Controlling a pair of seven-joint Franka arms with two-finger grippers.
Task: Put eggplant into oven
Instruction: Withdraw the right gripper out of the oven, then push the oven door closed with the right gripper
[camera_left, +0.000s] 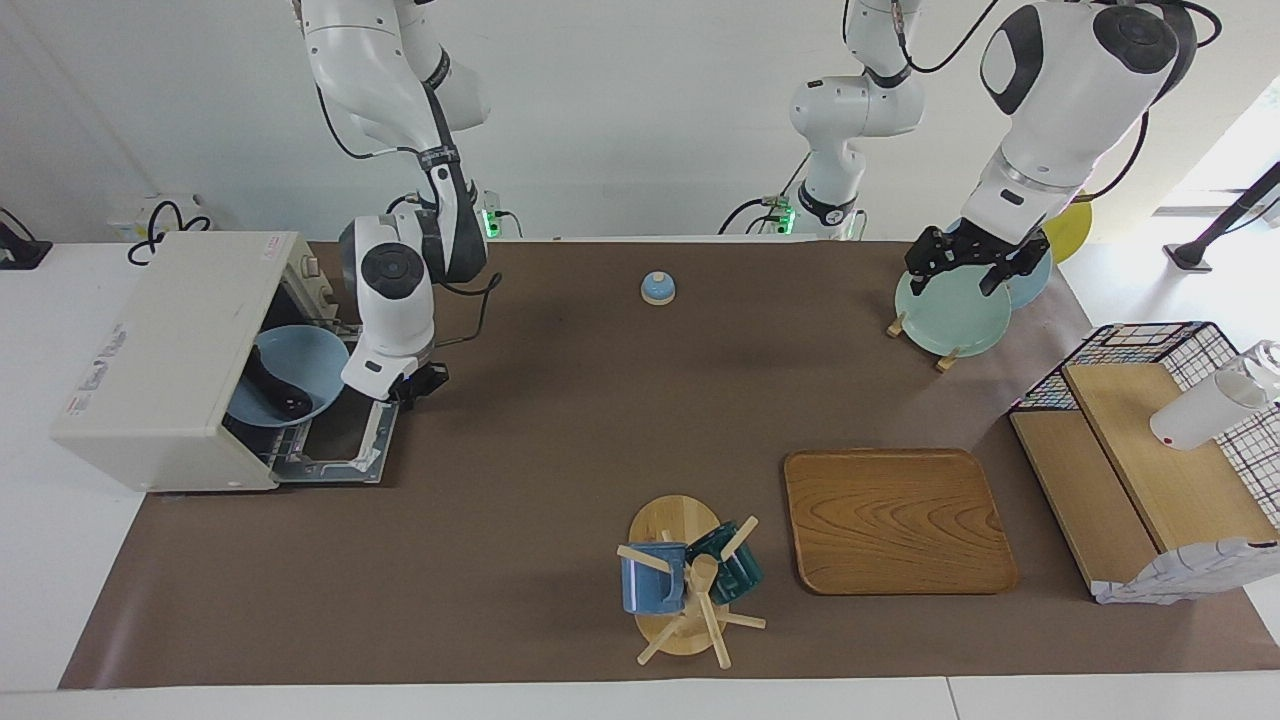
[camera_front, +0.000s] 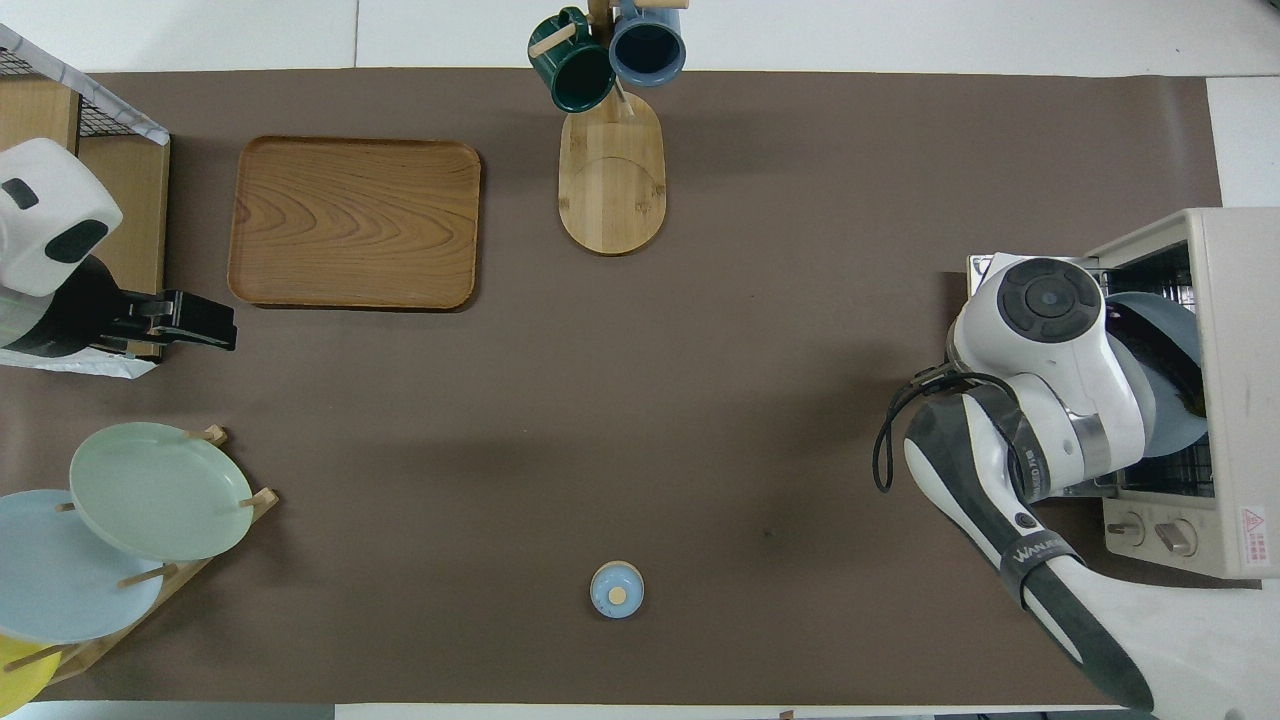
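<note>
The cream-white oven (camera_left: 160, 360) stands at the right arm's end of the table with its door (camera_left: 340, 450) dropped open. A light blue plate (camera_left: 305, 360) sits tilted in the oven's mouth, partly inside. The dark eggplant (camera_left: 272, 390) lies on that plate. My right gripper (camera_left: 405, 385) is low over the open door, at the door's outer edge, and its own hand hides its fingers. In the overhead view the right arm covers part of the plate (camera_front: 1170, 430) and eggplant (camera_front: 1170, 365). My left gripper (camera_left: 962, 280) waits open high between the plate rack and the wooden tray.
A rack of green and blue plates (camera_left: 950, 315) stands nearer the robots than the left gripper. A small blue bell (camera_left: 658, 288) sits near the robots. A wooden tray (camera_left: 895, 520) and a mug tree (camera_left: 690, 580) lie farther out. A wire basket with wooden shelves (camera_left: 1150, 470) is at the left arm's end.
</note>
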